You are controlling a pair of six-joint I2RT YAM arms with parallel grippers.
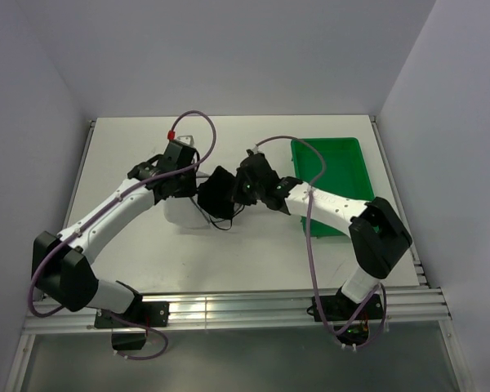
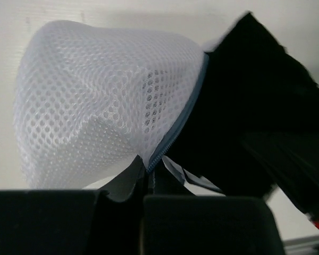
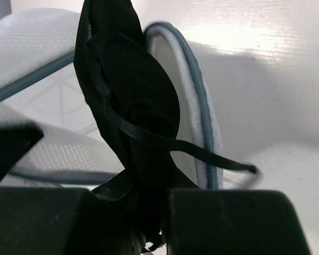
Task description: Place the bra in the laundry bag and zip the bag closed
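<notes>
Your right end effector (image 3: 149,210) pinches the floppy bra (image 3: 130,101); your left end effector (image 2: 143,204) pinches the soft laundry bag (image 2: 95,106) by its zipper.

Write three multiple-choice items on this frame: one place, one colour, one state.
1. Where on the table is the green tray?
A. left side
B. right side
C. near edge, centre

2. What colour is the laundry bag's zipper?
A. red
B. blue-grey
C. yellow

3. What is the right gripper doing?
A. open, empty
B. shut on the tray
C. shut on the bra

Key:
1 B: the top view shows it at the right.
2 B: the left wrist view shows a blue-grey strip edging the white mesh.
3 C: the black fabric and a strap are pinched in it.
</notes>
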